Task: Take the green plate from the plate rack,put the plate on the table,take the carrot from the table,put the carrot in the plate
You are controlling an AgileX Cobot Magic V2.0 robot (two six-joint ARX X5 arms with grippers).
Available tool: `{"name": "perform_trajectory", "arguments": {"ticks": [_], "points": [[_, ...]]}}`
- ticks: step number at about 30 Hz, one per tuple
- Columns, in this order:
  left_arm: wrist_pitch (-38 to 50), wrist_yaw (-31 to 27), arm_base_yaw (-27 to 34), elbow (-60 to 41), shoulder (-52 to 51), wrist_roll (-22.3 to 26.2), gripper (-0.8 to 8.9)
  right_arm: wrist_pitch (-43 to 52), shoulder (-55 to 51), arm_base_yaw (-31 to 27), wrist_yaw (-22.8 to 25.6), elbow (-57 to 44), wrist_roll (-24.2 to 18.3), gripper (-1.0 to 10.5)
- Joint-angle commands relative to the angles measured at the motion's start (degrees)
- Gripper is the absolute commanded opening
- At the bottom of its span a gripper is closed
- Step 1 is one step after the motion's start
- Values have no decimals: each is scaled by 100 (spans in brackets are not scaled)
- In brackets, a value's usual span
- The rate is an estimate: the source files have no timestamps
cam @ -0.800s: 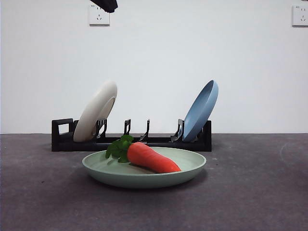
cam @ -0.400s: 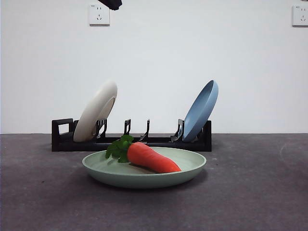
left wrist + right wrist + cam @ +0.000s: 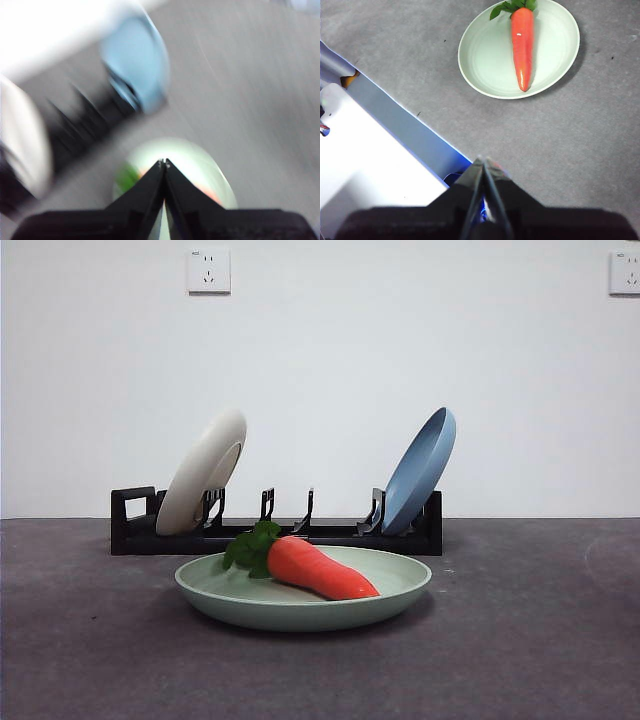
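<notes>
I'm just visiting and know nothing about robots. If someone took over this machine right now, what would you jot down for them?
Left gripper: shut, empty, above the green plate; its view is blurred.
Right gripper: shut, empty, off to the side over the table.
Green plate lies flat on the table in front of the plate rack.
Carrot lies in the plate, touched by neither gripper.
Cream-white plate and blue plate lean in the rack.
Done: plate out, carrot in it.
Left: seemingly nothing.

front: even, sharp, soft shadows | left wrist: motion-blurred | right wrist: clear
</notes>
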Motion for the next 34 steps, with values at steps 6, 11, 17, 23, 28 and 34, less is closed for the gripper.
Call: {"name": "perform_trajectory", "arguments": {"ticks": [6, 11, 17, 23, 28, 34], "points": [[1287, 1137, 2352, -35, -938, 568, -3, 28, 0, 15, 9, -28, -17, 1], [1429, 1185, 3504, -299, -1604, 732, -3, 28, 2, 15, 9, -28, -17, 1], [2535, 1113, 4291, -1744, -2627, 791, -3, 28, 0, 15, 11, -28, -17, 1], [3803, 1119, 4579, -3744, -3742, 656, -3, 28, 0, 15, 11, -28, -17, 1], [3928, 1119, 4680, -4970, -4529, 470, -3, 28, 0, 15, 11, -28, -17, 1], [3923, 1119, 4697, -5987, -5165, 129, -3, 28, 0, 15, 11, -28, -17, 1]]}}
